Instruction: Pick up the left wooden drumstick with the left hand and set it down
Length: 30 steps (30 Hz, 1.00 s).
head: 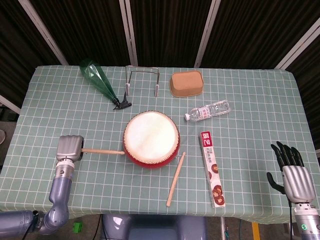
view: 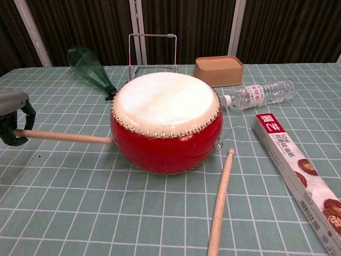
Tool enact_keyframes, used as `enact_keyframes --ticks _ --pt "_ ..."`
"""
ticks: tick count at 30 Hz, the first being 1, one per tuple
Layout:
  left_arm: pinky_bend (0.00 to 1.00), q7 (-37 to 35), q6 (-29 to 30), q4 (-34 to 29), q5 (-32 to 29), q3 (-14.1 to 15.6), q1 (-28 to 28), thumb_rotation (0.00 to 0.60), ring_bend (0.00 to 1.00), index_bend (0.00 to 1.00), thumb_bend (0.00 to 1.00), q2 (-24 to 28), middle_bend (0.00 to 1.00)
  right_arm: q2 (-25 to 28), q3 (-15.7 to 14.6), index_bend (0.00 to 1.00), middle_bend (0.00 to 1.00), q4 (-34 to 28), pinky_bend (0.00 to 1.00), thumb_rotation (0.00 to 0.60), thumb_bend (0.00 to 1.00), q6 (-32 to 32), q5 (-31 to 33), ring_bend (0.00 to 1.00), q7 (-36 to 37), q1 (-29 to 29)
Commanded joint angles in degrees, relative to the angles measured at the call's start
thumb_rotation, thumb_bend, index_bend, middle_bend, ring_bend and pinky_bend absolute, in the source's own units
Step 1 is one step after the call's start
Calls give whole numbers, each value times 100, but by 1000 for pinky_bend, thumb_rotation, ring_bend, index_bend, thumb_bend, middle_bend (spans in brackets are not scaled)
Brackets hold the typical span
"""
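Note:
My left hand (head: 69,148) grips the butt end of the left wooden drumstick (head: 102,151) at the table's left side. The stick lies level, its tip pointing right and almost touching the red drum (head: 151,139). In the chest view the left hand (view: 13,119) shows at the left edge, fingers curled round the drumstick (view: 64,137), whose tip meets the drum (view: 165,122) at its side. A second drumstick (head: 175,179) lies on the cloth to the drum's right. My right hand (head: 291,172) hangs at the front right corner, fingers apart, holding nothing.
A green plastic bottle (head: 100,81) lies at the back left, a metal stand (head: 142,80) and a brown box (head: 186,83) behind the drum. A clear water bottle (head: 207,111) and a long red-and-white box (head: 212,167) lie to the right.

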Motion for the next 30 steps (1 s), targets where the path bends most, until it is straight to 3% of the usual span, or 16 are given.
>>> enact_keyframes --ticks 1,10,15,21,30 --pt "1000 -1402 2 -574 996 -369 204 600 1000 717 486 249 1000 -3 6 0 0 4 0 600 417 4 1 0 -2 2" --pt "1000 -3230 341 -1475 2434 -782 649 600 1000 714 488 501 1000 -1 -6 0 0 7 0 600 417 14 2 0 1 -16" --pt "1000 -3846 371 -2364 2929 -1054 844 600 1000 714 488 1065 1000 -16 -10 0 0 15 0 600 418 3 2 0 -19 -14" --pt "1000 -4042 517 -2200 3203 -1277 752 600 1000 712 488 967 1000 -9 7 0 0 -2 0 600 417 -15 21 0 -43 1" --pt "1000 -3776 378 -1560 2813 -1474 242 600 1000 711 488 368 1000 0 22 0 0 -11 0 600 418 -37 62 0 -29 7"
